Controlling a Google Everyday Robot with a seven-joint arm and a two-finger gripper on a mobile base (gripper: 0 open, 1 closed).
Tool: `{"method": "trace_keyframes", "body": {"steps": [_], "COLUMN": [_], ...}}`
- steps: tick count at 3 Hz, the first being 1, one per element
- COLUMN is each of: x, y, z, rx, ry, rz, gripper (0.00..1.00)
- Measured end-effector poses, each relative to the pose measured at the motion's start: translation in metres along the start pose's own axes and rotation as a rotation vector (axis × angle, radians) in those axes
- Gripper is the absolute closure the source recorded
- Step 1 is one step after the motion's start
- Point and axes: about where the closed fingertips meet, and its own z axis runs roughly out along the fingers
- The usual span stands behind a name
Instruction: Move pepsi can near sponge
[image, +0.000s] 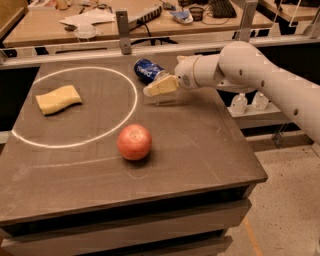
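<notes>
1. The pepsi can (148, 70) is dark blue with white lettering and a silver end.
2. The sponge (58, 99) is a plain pale yellow.
3. The apple (134, 142) is red, with a paler orange sheen on top.
4. The counter (200, 150) is dark grey-brown and carries 1 thin white circle line (131, 107).
5. The pincer (150, 91), just beside the pepsi can over the counter's far part, is tan; the arm (250, 70) behind it is off-white.
6. The floor (285, 200) is speckled beige.
</notes>
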Motion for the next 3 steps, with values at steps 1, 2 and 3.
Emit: {"method": "trace_keyframes", "body": {"steps": [1, 2, 3], "x": [0.004, -0.001, -0.017], "y": [0.008, 0.016, 0.032], "z": [0.019, 0.035, 0.047], "rx": [-0.052, -0.123, -0.246], "ry": [0.020, 0.017, -0.057], "rz": [-0.005, -0.029, -0.074], "gripper": [0.26, 0.57, 0.88]}}
